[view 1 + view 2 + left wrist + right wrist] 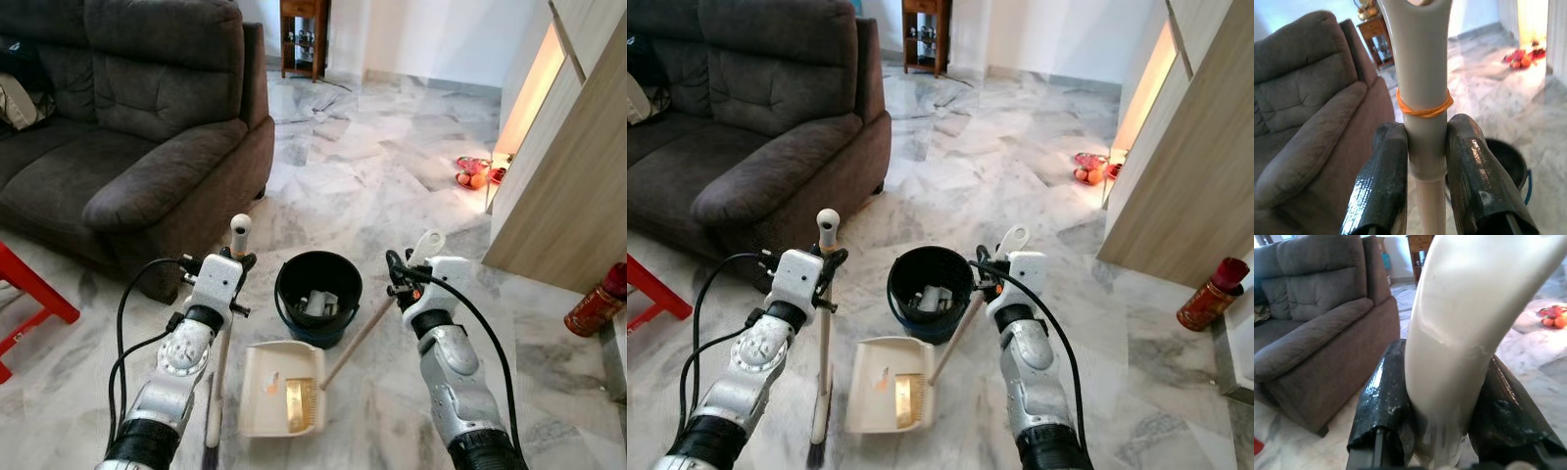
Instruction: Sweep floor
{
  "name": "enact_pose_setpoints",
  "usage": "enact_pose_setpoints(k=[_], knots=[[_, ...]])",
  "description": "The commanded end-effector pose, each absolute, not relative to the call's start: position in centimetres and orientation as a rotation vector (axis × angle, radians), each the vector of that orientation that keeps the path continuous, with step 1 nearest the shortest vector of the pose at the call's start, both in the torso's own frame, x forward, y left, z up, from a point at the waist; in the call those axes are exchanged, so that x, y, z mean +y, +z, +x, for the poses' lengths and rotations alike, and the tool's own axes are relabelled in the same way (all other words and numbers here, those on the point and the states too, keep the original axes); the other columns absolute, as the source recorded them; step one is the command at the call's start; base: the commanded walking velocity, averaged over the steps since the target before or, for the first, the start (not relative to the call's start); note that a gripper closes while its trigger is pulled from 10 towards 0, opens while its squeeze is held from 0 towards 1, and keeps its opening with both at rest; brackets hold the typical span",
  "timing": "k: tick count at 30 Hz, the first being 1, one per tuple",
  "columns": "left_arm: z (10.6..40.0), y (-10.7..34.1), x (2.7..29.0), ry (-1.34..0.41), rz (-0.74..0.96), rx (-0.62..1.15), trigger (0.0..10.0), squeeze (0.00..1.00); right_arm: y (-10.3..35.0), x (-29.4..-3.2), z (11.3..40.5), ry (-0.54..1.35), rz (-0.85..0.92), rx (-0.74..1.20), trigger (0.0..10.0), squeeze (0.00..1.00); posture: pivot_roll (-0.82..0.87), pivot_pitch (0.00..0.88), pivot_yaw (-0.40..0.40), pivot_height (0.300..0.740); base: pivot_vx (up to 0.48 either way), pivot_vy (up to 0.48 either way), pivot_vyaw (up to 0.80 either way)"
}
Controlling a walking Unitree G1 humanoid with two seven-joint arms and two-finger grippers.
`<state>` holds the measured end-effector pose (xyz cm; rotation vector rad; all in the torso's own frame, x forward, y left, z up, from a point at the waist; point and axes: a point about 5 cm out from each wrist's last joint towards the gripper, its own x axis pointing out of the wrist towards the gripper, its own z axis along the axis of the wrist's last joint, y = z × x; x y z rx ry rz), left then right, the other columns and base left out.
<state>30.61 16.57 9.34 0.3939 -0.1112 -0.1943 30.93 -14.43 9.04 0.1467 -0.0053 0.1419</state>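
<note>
Lower centre of the left eye view: cream dustpan [282,389] flat on the marble floor [392,166], some yellowish debris in it, what exactly is too small to tell. Its long handle [358,341] slants up-right into the right hand [409,279]; the fingers themselves are partly visible beyond the wrist housing from the head views. Right wrist view shows both black fingers [1383,406] clamped on the cream handle grip [1459,342], which blocks most of that frame. Left hand [231,262] sits lower left of centre, closed on the broom handle [238,235]; left wrist view shows the fingers [1382,181] pinching the cream shaft just below an orange rubber band [1424,109]. Broom shaft runs down beside the left forearm, bristle end cut off at the bottom edge. Black bucket [318,294] stands just beyond the dustpan, between the two hands; pale items inside, can't identify them. Grey sofa [137,117] fills the upper left, a red frame [34,294] is cut by the left edge. Red bottle [596,302] at the right edge next to a wooden cabinet [568,166]. Red-orange clutter [472,172] upper right, too blurred to name.
</note>
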Motion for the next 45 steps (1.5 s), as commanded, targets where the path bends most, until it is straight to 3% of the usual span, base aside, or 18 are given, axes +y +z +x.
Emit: enact_pose_setpoints(k=[1,16,45], knots=[[30.4,9.8,17.2,-0.169,0.433,-0.147,10.0,0.00,11.0,-14.1,31.1,0.164,0.144,-0.080,10.0,0.00,0.06,0.000,-0.013,0.740,0.000,0.000,0.00],[30.2,7.9,19.9,-0.068,0.445,-0.063,10.0,0.00,14.0,-14.6,28.5,0.212,0.106,-0.133,10.0,0.00,0.05,0.000,-0.019,0.740,0.000,0.000,0.00],[30.1,7.3,19.4,-0.074,0.423,-0.073,10.0,0.00,24.0,-14.4,28.7,0.177,0.186,-0.436,10.0,0.00,0.05,0.000,-0.019,0.740,0.000,0.000,0.00]])
